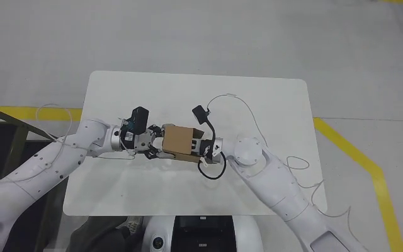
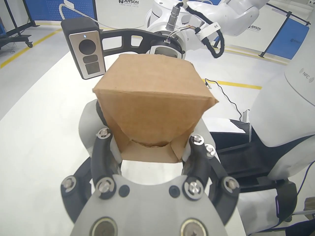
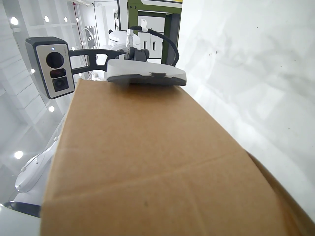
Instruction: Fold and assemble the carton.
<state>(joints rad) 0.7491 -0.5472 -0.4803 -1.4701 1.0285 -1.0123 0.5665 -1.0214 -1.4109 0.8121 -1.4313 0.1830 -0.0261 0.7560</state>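
Left gripper (image 2: pixel 150 124) clamps carton (image 2: pixel 150 84) across its near open end, flaps folded inward; carton positioned between both grippers over desk (image 1: pixel 264 101) middle; right gripper (image 1: pixel 203 148) at far end, grip undeterminable.

In the top view, the carton (image 1: pixel 179 143) covers the front of the right gripper (image 1: pixel 203 148), so you cannot judge its grip there. It also hides the patch of worktop (image 1: pixel 264 101) beneath it.

In the right wrist view, the carton (image 3: pixel 152 160) runs off the picture's edge nearest the camera, which cuts its near end away from you.

In the left wrist view, the left gripper (image 2: pixel 150 119) clamps the carton (image 2: pixel 150 94). The cardboard hides part of each of its fingers (image 2: pixel 86 124), and you cannot see the box's far end.
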